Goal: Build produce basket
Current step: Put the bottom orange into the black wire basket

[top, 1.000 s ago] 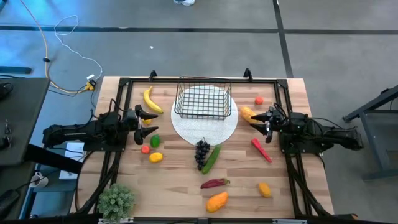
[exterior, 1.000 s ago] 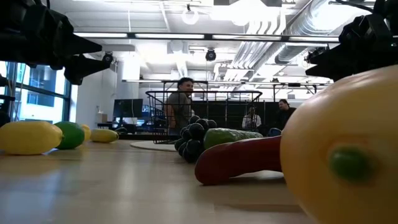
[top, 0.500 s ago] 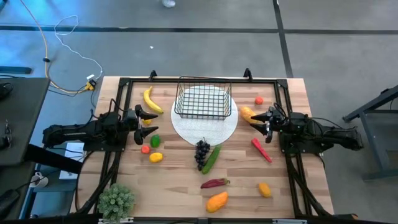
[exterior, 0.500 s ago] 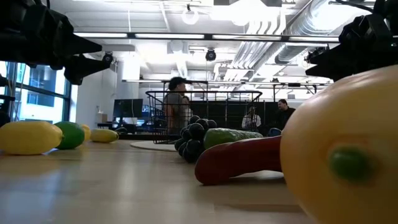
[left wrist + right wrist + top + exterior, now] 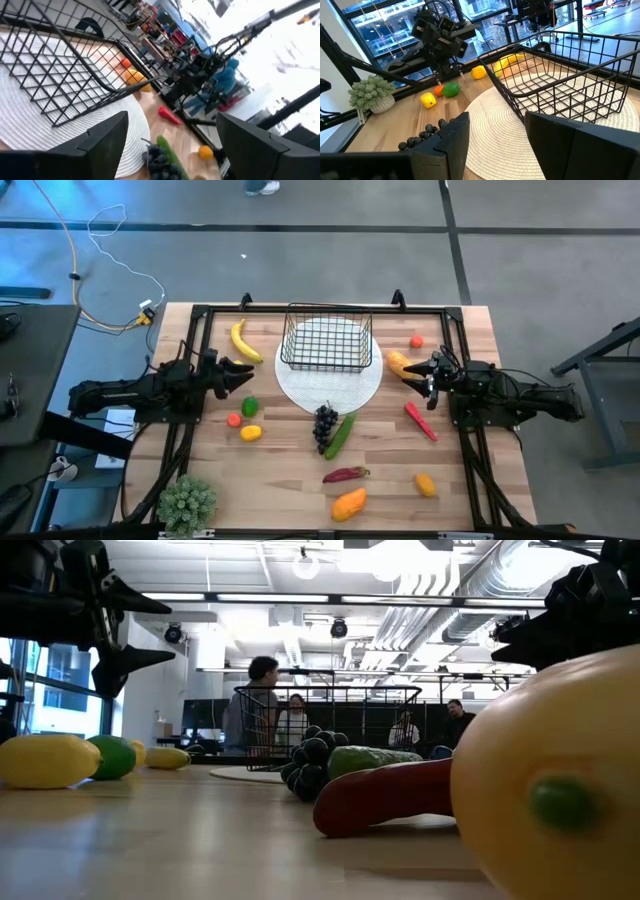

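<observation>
The black wire basket (image 5: 328, 337) stands empty on the round white plate (image 5: 300, 388) at the table's far middle. The produce lies loose on the table: a banana (image 5: 243, 340), a lime (image 5: 249, 407), a tomato (image 5: 233, 420), a lemon (image 5: 251, 433), grapes (image 5: 325, 423), a cucumber (image 5: 341, 436), a red chilli (image 5: 420, 420) and a mango (image 5: 348, 503). My left gripper (image 5: 245, 376) is open and empty, above the table left of the plate, its fingers at a slant. My right gripper (image 5: 424, 376) is open and empty, right of the plate beside an orange-yellow fruit (image 5: 398, 363).
A potted plant (image 5: 187, 502) stands at the near left corner. A dark red chilli (image 5: 345, 474), a small yellow fruit (image 5: 426, 484) and a tomato (image 5: 416, 341) lie elsewhere on the table. A black frame (image 5: 320, 308) runs round the table. People move in the room behind (image 5: 250, 705).
My left gripper has turned about its own axis: its fingers, which lay side by side level with the table, now stand at a slant. It stays open and in place. A person behind the table has walked to the left.
</observation>
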